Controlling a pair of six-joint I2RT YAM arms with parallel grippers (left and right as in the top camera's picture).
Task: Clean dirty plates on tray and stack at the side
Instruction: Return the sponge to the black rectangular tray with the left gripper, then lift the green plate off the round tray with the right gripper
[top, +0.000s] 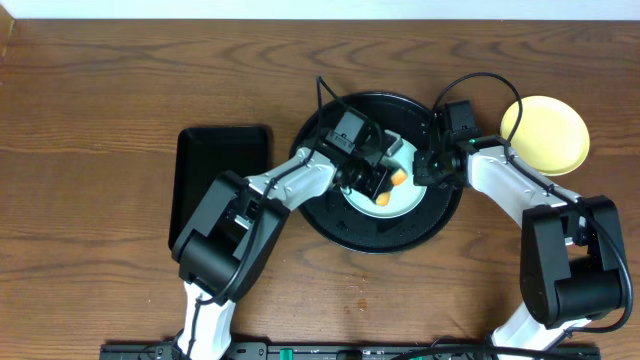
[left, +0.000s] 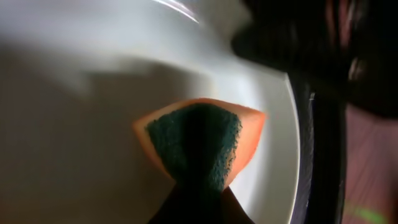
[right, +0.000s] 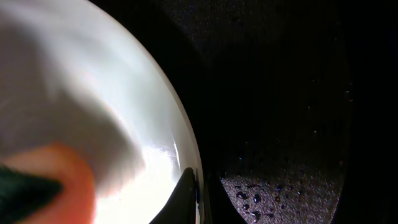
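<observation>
2 plates are showing: the aqua plate (top: 412, 197) is lying in the round tray (top: 340, 228), and the yellow plate (top: 544, 135) is sitting right on open tabletop (top: 100, 80). The left gripper (top: 382, 185) is pinching 1 sponge (left: 196, 140) onto the aqua plate. The right gripper (top: 428, 168) is sitting at that plate's right rim, and it is closed.

The table (top: 100, 80) is brown with a wood grain. The round tray (top: 345, 232) is glossy black, and the right wrist view shows it dotted with tiny pale droplets. The rectangular tray (top: 215, 160) is plain black too. The aqua plate (top: 405, 203) is very pale, almost white where light glares off it. The yellow plate (top: 545, 135) is a plain pale yellow. The sponge (left: 199, 140) is orange with a dark green, coarse-textured face. The arms (top: 500, 175) are white and black.
</observation>
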